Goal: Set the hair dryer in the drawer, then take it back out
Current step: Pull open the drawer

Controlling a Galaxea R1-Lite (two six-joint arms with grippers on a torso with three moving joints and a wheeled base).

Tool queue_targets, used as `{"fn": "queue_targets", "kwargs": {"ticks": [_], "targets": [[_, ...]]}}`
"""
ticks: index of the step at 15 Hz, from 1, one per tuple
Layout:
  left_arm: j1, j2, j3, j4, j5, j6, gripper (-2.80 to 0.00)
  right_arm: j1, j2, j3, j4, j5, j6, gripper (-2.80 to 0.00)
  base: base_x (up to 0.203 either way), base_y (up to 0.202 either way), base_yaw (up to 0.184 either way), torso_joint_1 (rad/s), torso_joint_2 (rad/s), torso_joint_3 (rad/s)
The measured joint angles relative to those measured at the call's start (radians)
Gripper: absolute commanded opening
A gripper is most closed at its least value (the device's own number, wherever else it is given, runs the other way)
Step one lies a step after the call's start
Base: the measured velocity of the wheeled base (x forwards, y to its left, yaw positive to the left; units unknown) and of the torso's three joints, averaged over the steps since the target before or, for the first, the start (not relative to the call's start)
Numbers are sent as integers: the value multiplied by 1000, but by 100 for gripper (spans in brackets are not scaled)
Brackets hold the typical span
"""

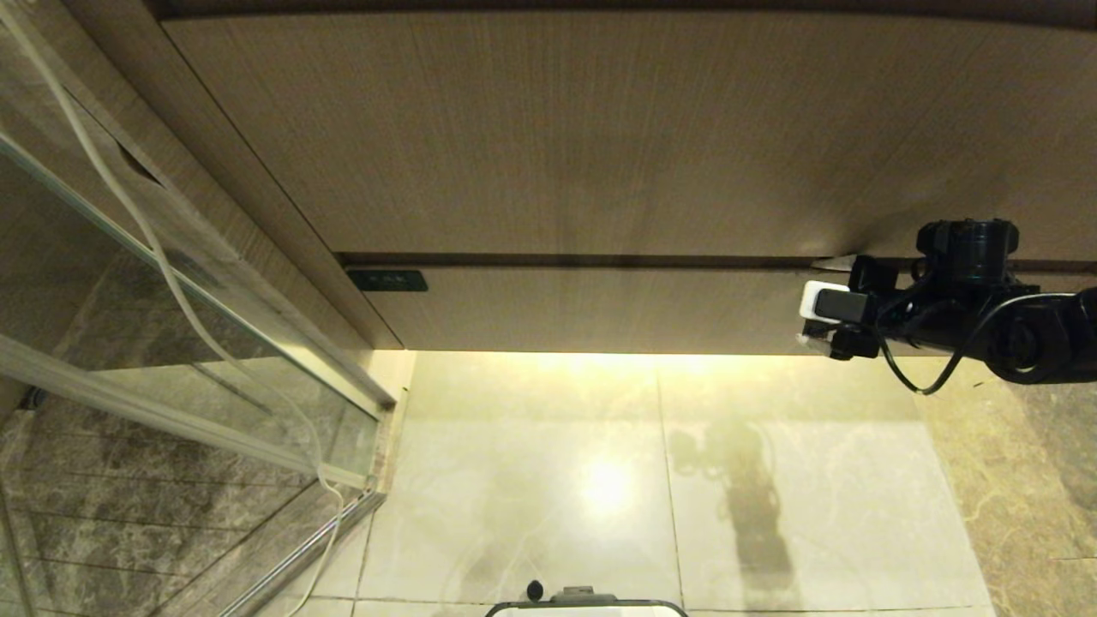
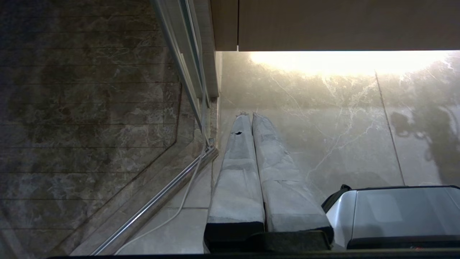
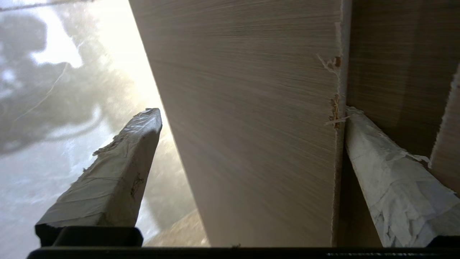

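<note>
The drawer (image 1: 600, 308) is the low wood-grain front with a small black label (image 1: 387, 280) at its left end. My right gripper (image 1: 810, 321) is at the drawer's right end, open and straddling the front (image 3: 251, 144). One taped finger (image 3: 388, 180) lies in the gap along its chipped upper edge. The other finger (image 3: 118, 169) hangs below the lower edge, over the floor and apart from the wood. My left gripper (image 2: 250, 115) is parked with its fingers shut, pointing at the floor. The hair dryer is out of view.
A taller wood-grain panel (image 1: 600, 128) stands above the drawer. A glass door (image 1: 128, 300) with a metal rail (image 2: 161, 201) is on the left, and a white cord (image 1: 171, 283) runs down it. My base (image 2: 395, 212) sits on the glossy tile floor (image 1: 600, 480).
</note>
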Motion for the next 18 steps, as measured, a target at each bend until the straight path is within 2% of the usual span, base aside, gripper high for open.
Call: {"fn": "queue_targets", "kwargs": {"ticks": [3,7,10,18], "targets": [[0,0,0,-1,0,-1,-280,-6,-30,1,129,-35,13,0,0,0,0,0,0,0],[0,0,0,-1,0,0,-280,-15,-71,49,202,-32,21,0,0,0,0,0,0,0],[0,0,0,-1,0,0,-280,-23,-95,88,247,-39,56,0,0,0,0,0,0,0],[0,0,0,-1,0,-1,-280,-41,-148,116,219,-4,70,0,0,0,0,0,0,0]]}}
